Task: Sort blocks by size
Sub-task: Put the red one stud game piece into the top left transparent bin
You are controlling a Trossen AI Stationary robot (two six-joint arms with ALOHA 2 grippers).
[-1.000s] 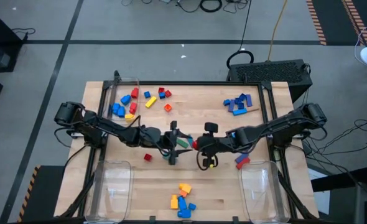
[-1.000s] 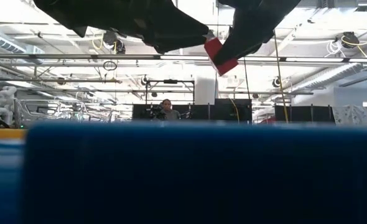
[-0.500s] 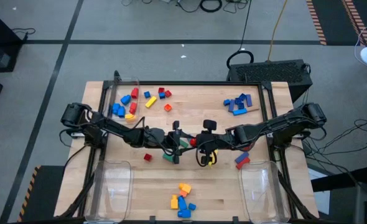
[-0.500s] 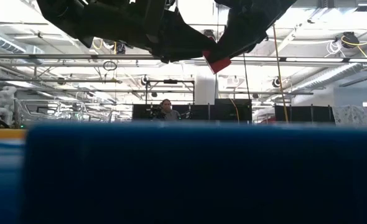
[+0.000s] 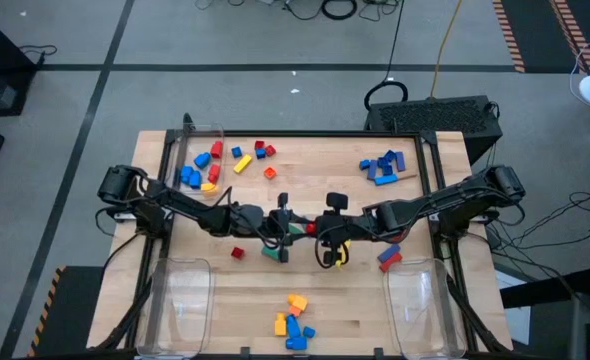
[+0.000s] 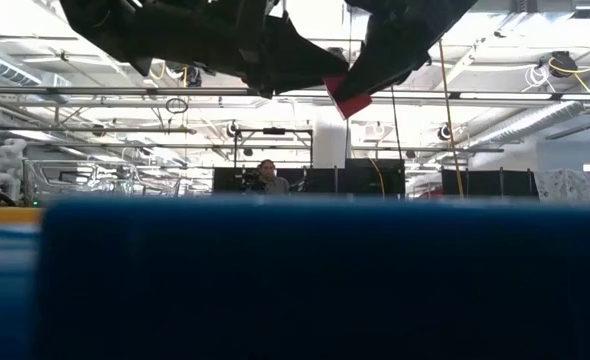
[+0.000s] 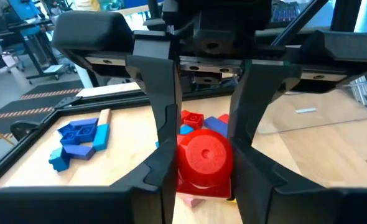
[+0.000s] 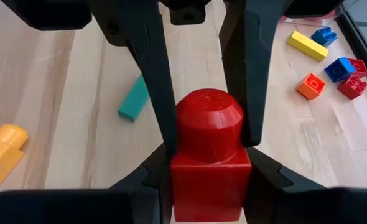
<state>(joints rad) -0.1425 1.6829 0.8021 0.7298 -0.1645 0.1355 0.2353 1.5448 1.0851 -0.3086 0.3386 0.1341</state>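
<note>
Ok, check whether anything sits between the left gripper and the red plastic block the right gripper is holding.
Nothing visible does. The red plastic block already sits directly between the fingers of the left gripper, which press against its sides, while the right gripper holds it from the opposite side.

Robotics lab or workshop: exposed ceiling ducts [image 6: 535, 120], hazard-taped floor [image 5: 520, 40], metal frames [image 6: 75, 180], person at desk [image 6: 267, 176].
</note>
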